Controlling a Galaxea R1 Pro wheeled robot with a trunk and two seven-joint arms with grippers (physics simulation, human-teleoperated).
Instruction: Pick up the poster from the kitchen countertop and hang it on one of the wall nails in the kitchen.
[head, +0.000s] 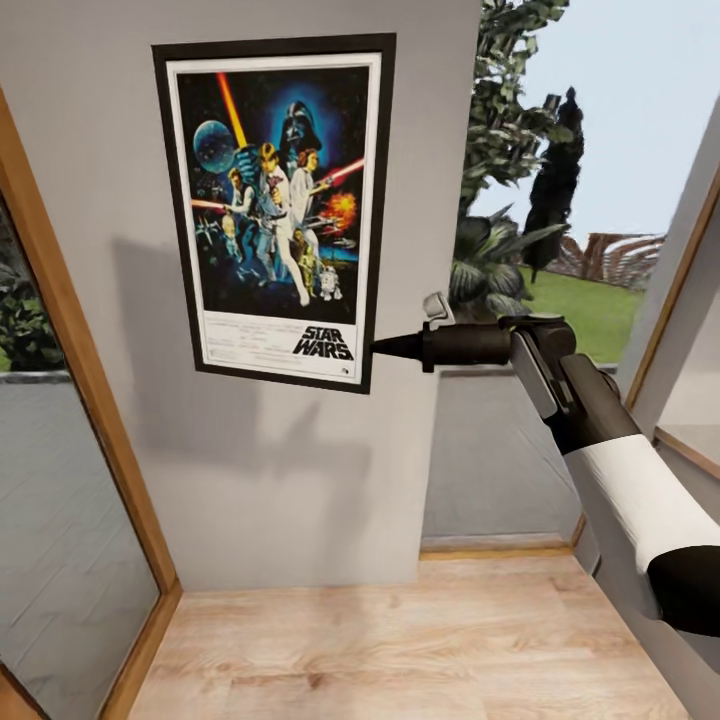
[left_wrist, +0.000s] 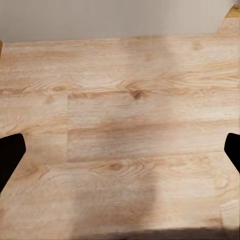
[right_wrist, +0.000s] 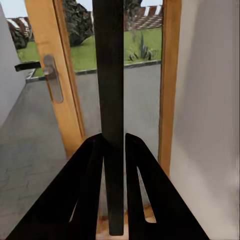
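In the head view, the poster (head: 275, 210) is held in the air in front of a plain grey wall (head: 280, 470) in the upper left of the frame, standing upright with its long axis running top to bottom. The right tool (head: 385, 348) reaches in from the right side of the frame, its arm slanting up from the lower right, and its dark tip meets the poster's right edge close to the lower right corner. So the poster lies directly to the left of this tool, and the right arm is the one at work.

In the right wrist view, the right tool's two dark fingers (right_wrist: 92, 185) are clenched on the poster's thin black edge (right_wrist: 114, 100), which runs as a dark strip straight up the middle of the frame. Behind it are a wooden door frame (right_wrist: 55, 90) and a lawn outside.

The poster has a thin black frame, a white border, blue-black artwork with figures and red and yellow beams, and a white strip at the bottom reading STAR WARS. No nail can be made out; if one is there, the poster hides it.

In the left wrist view, the left tool (left_wrist: 120, 150) hangs released over the wooden floor (left_wrist: 125, 100), its fingertips at the frame's two sides.

Judging from this, the poster is still held off the wall, with bringing it to a nail and hanging it as the likely remaining steps.
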